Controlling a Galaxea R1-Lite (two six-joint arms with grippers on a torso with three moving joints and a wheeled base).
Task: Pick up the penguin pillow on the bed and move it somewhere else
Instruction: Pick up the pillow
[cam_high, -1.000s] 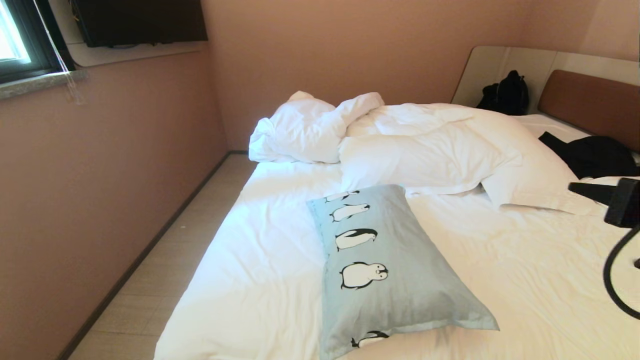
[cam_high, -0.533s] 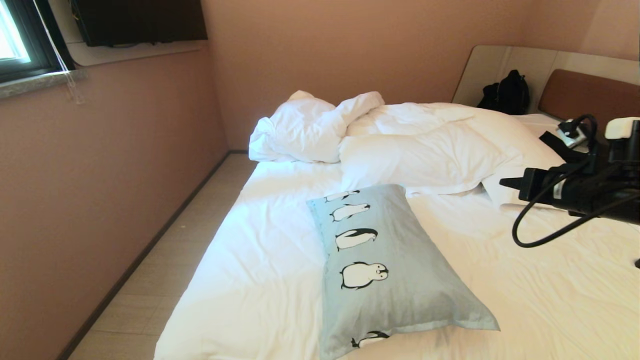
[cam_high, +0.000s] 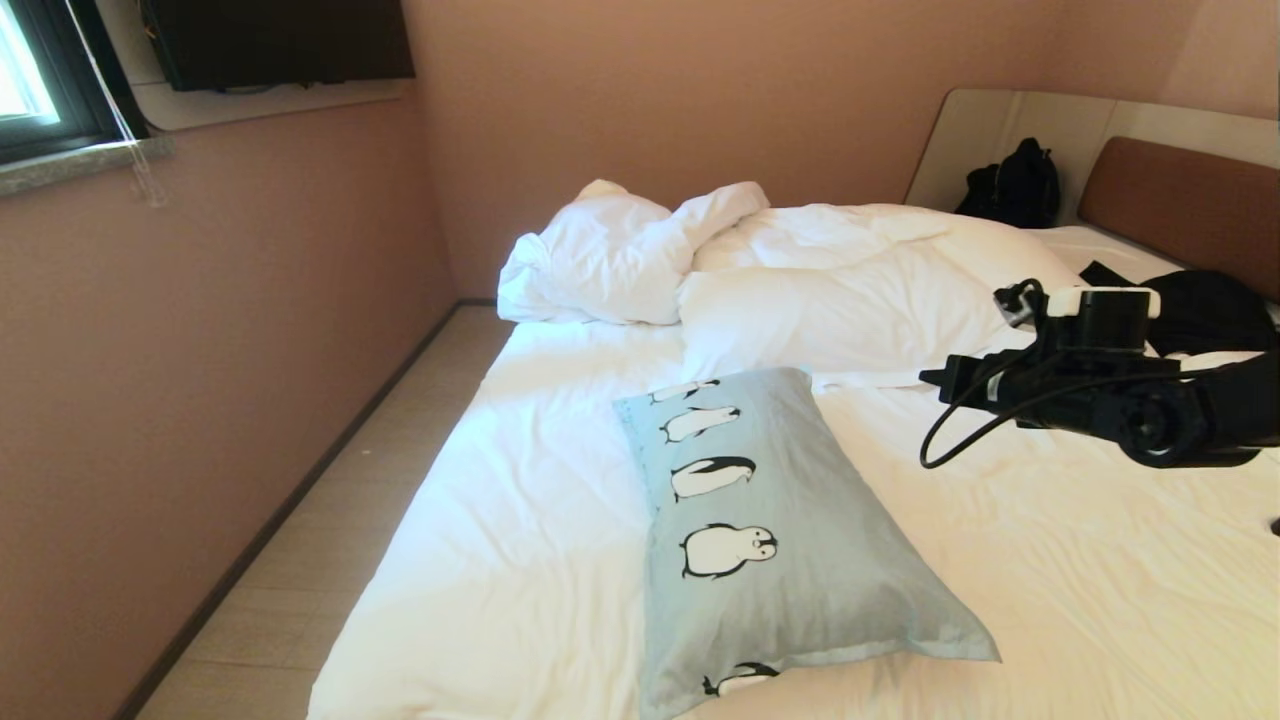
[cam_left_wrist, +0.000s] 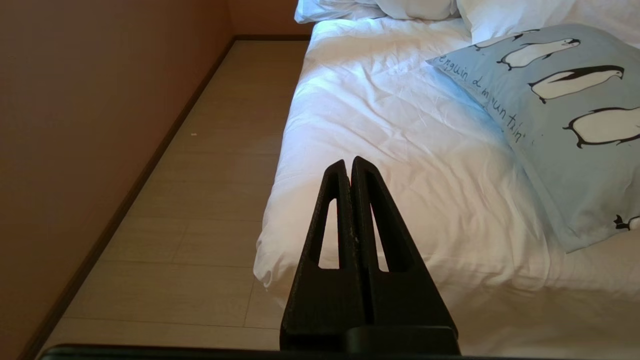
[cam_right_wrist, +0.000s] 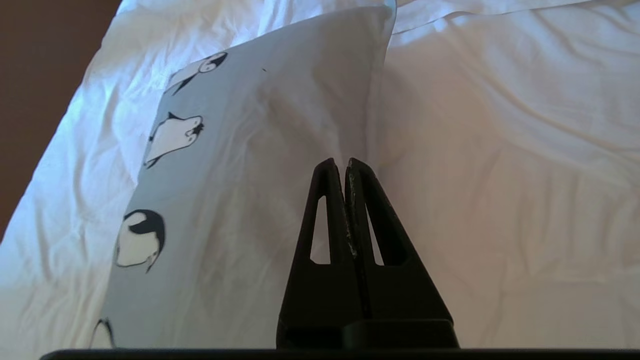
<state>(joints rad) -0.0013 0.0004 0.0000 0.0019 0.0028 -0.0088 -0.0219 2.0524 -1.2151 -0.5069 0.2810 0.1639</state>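
Penguin pillow (cam_high: 780, 540) lies flat on bed (cam_high: 1100, 580)

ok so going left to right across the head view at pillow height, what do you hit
Pink-brown wall → pale wood-look floor strip → wrinkled white bed sheet → pale blue rectangular penguin pillow → black right gripper, shut, above the sheet.

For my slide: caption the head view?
Right gripper, shut, hovers over the bed beside the penguin pillow.

Black right arm (cam_high: 1150, 415) with looping black cable and white-capped block; black wedge-shaped fingers (cam_right_wrist: 327, 225) with slotted cut-outs.
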